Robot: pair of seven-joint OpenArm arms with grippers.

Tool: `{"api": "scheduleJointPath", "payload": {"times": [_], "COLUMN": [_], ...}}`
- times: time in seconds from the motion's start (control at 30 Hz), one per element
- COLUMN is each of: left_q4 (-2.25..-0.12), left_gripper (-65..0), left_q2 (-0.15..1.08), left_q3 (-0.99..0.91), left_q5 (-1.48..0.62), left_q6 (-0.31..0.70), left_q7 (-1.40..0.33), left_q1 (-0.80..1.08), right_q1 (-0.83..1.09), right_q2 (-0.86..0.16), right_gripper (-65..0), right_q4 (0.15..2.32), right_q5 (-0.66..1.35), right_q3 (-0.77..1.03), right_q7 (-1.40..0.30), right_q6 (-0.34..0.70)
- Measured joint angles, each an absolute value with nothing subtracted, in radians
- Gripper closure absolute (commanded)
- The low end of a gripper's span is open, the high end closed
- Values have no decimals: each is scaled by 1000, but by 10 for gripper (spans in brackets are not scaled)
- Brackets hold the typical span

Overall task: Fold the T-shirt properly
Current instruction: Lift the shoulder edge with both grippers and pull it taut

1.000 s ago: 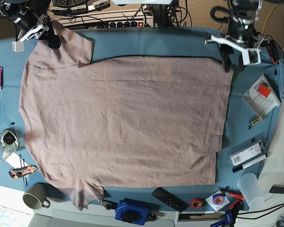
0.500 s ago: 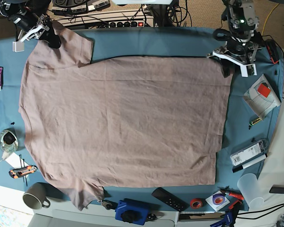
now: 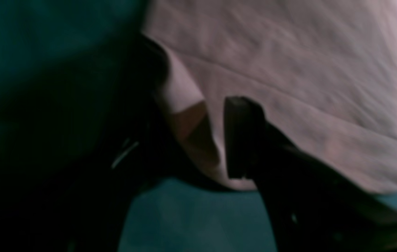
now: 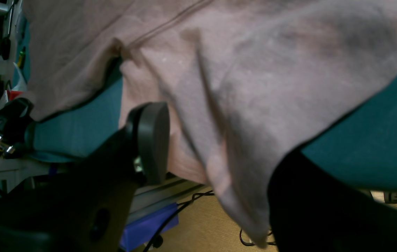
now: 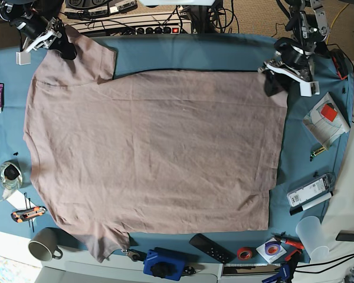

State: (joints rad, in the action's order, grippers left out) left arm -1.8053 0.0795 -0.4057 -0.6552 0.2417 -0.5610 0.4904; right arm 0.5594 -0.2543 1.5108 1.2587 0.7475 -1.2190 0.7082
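The pinkish-brown T-shirt (image 5: 153,147) lies spread flat on the teal tablecloth (image 5: 194,53), neck side to the left and hem to the right. My left gripper (image 5: 285,78) is down at the far hem corner. In the left wrist view its jaws (image 3: 195,119) stand open astride that corner of the T-shirt (image 3: 289,70), one dark finger (image 3: 243,136) on the cloth. My right gripper (image 5: 52,44) sits at the far sleeve. In the right wrist view it (image 4: 219,147) is open, with the sleeve of the T-shirt (image 4: 254,77) hanging between its fingers (image 4: 153,140).
Along the near edge lie a mug (image 5: 44,243), a blue device (image 5: 164,263), a black remote (image 5: 211,248), red tape (image 5: 243,253) and a plastic cup (image 5: 314,234). A packet (image 5: 325,121) and a white box (image 5: 310,191) lie right. A power strip (image 5: 156,26) lies behind.
My left gripper has come down and inward from above the table's far right onto the hem corner. The right gripper and the T-shirt have not moved.
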Motion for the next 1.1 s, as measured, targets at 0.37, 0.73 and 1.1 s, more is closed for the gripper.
{"api": "scheduleJointPath", "payload": {"times": [0.37, 0.73, 1.1], "left_q4": [-1804, -1911, -2081], "left_gripper": [0, 0, 0], "left_q2": [77, 75, 75], "left_q3": [-401, -404, -504], "left_q5": [-576, -568, -581], "left_q6": [207, 199, 203], "left_q7": [-546, -660, -694], "left_q1": [471, 554, 720], "right_q1": [531, 559, 768], "right_q2": [-250, -246, -247], "right_gripper": [0, 0, 0], "right_q4": [1505, 1615, 1778], "right_q5": [1209, 1136, 1312], "right_q3": [745, 836, 957], "right_q7": [-1230, -1268, -1352], "right_q6": [704, 693, 696]}}
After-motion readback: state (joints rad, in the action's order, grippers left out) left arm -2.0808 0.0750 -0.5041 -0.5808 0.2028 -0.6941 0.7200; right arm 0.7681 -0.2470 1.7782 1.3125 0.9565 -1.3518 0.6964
